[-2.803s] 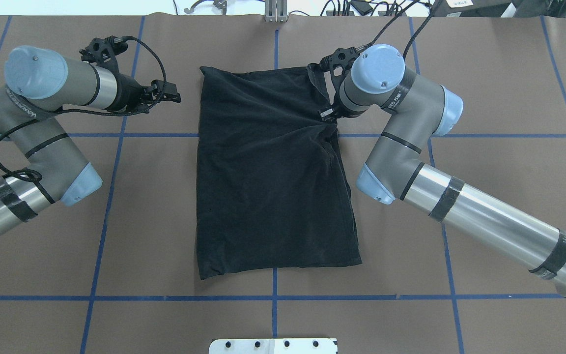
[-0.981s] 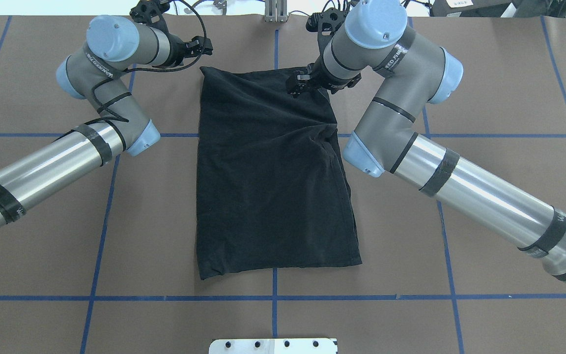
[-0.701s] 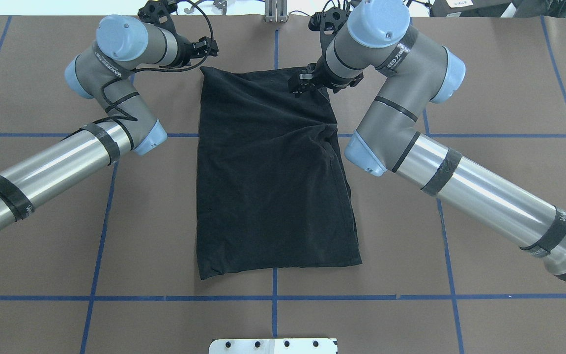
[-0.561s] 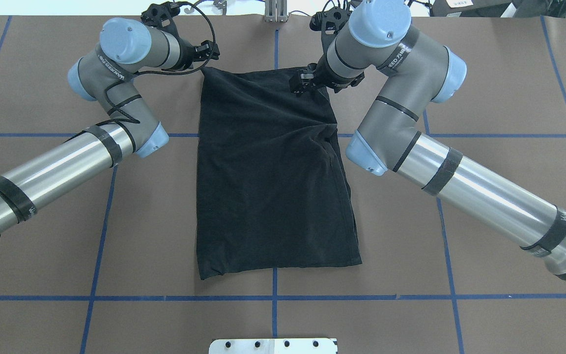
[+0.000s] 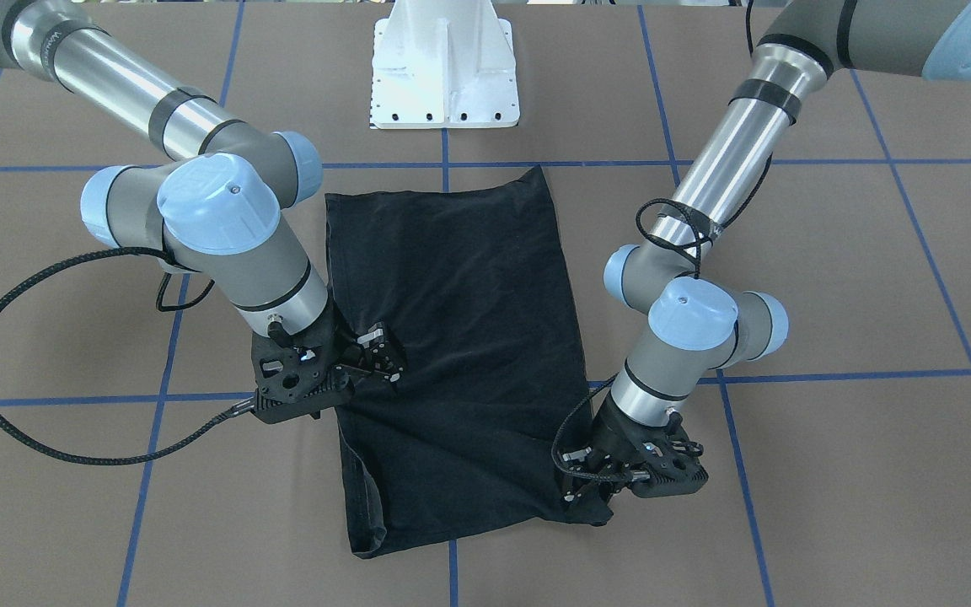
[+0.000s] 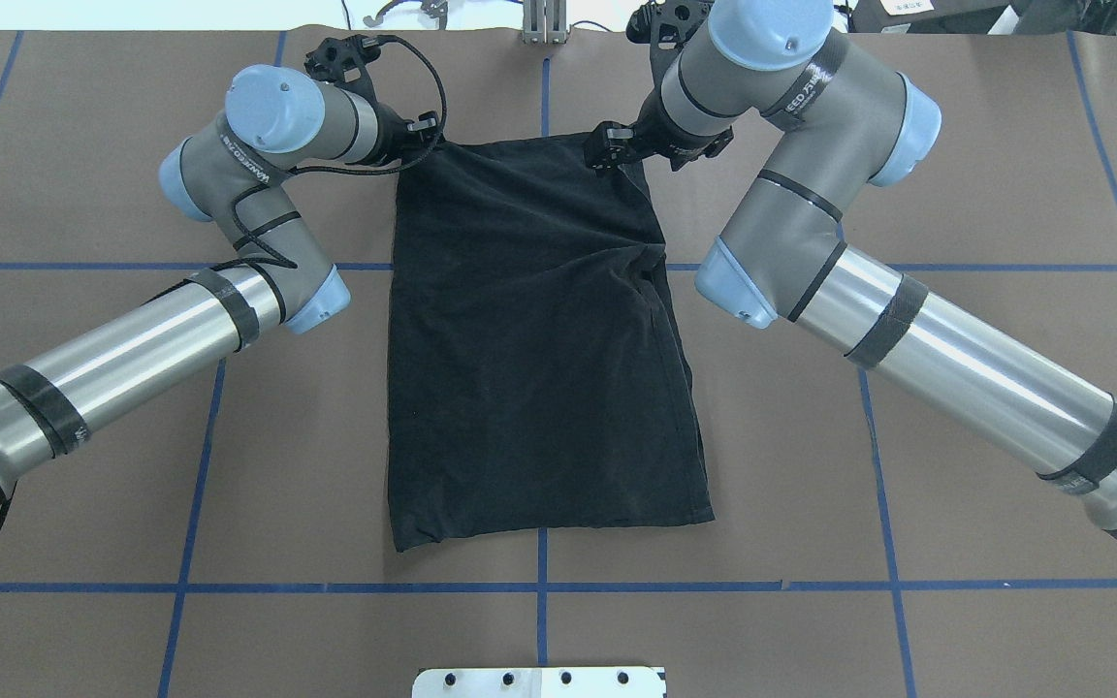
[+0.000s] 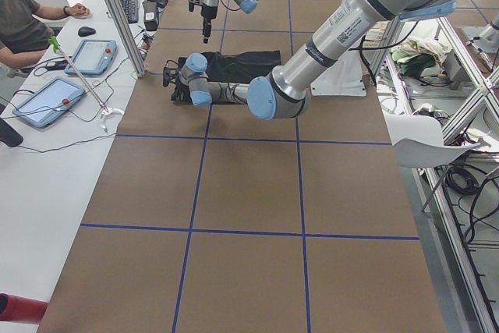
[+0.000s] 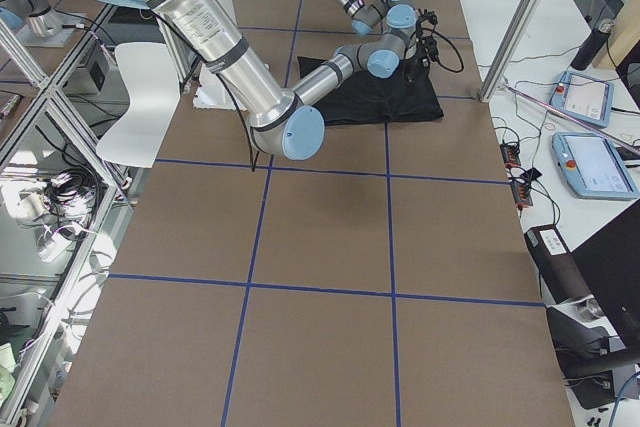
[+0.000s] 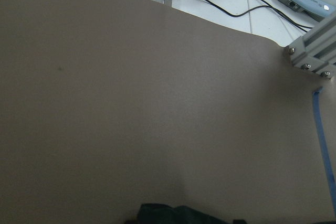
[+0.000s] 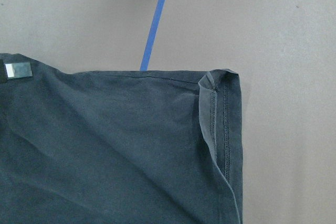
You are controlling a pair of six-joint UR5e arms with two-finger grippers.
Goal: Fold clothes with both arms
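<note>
The black T-shirt (image 6: 539, 339) lies folded into a long rectangle on the brown table, plain side up. My left gripper (image 6: 430, 131) sits low at its far left corner, seen in the front view (image 5: 568, 479) with its jaws apart on either side of the corner cloth. The left wrist view shows only a sliver of cloth (image 9: 178, 214) at its bottom edge. My right gripper (image 6: 607, 155) hangs open over the far right corner (image 5: 383, 352). The right wrist view shows that corner of the shirt (image 10: 105, 156) with a folded sleeve hem (image 10: 223, 129).
The white pedestal base (image 5: 445, 67) stands at the near edge of the table. Blue tape lines (image 6: 539, 586) grid the brown cover. An aluminium post (image 6: 544, 24) rises past the far edge. A person (image 7: 23, 25) sits at a side desk with tablets (image 7: 90, 56).
Both arms have moved toward the far edge. The left gripper swung from left of the shirt to its far left corner. The right gripper went from the sleeve fold to the far right corner.
</note>
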